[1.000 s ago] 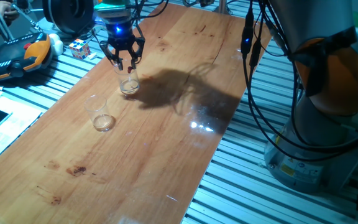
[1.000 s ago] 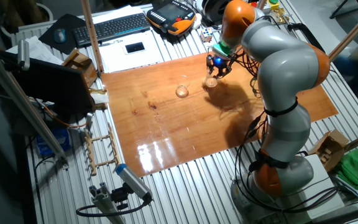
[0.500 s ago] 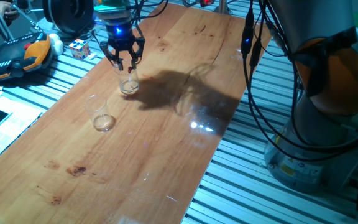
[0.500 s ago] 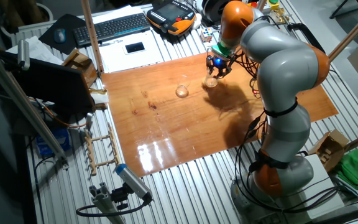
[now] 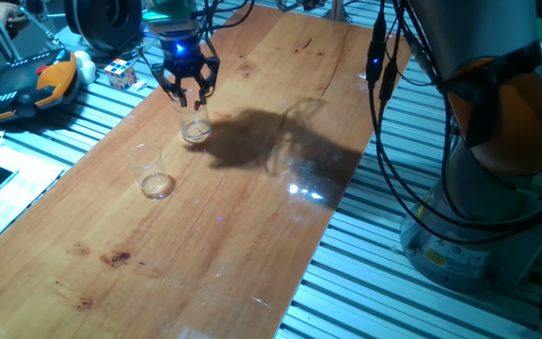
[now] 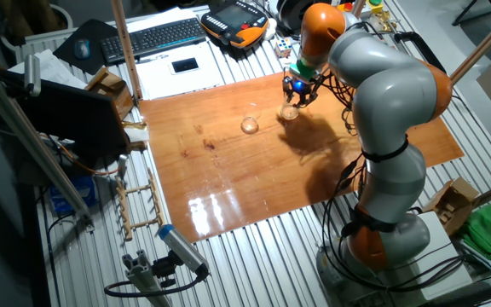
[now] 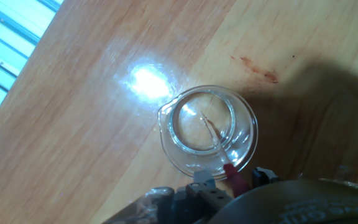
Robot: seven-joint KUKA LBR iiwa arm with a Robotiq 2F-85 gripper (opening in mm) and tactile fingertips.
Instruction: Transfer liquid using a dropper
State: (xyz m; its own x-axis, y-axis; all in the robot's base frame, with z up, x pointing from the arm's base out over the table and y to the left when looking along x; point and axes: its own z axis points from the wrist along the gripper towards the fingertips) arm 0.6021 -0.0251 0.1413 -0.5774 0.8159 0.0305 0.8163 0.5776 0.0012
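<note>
My gripper [image 5: 188,94] hangs right over a clear glass [image 5: 195,126] at the far end of the wooden table [image 5: 252,217]; both show in the other fixed view, gripper [image 6: 297,95] and glass [image 6: 290,112]. In the hand view the gripper [image 7: 232,180] is part open around the dropper [image 7: 216,142]. Its red bulb sits between the fingers and its clear tube slants down into the glass [image 7: 166,146]. The liquid [image 7: 191,124] is a faint clear layer at the glass bottom. A second clear glass [image 5: 153,174] stands apart, nearer the left edge.
A Rubik's cube [image 5: 120,72] and an orange-black pendant [image 5: 26,85] lie just off the table's far left. A keyboard [image 6: 156,36] is behind. Black cables [image 5: 384,94] hang along the right edge by the robot base [image 5: 478,217]. A red stain [image 7: 257,67] marks the wood.
</note>
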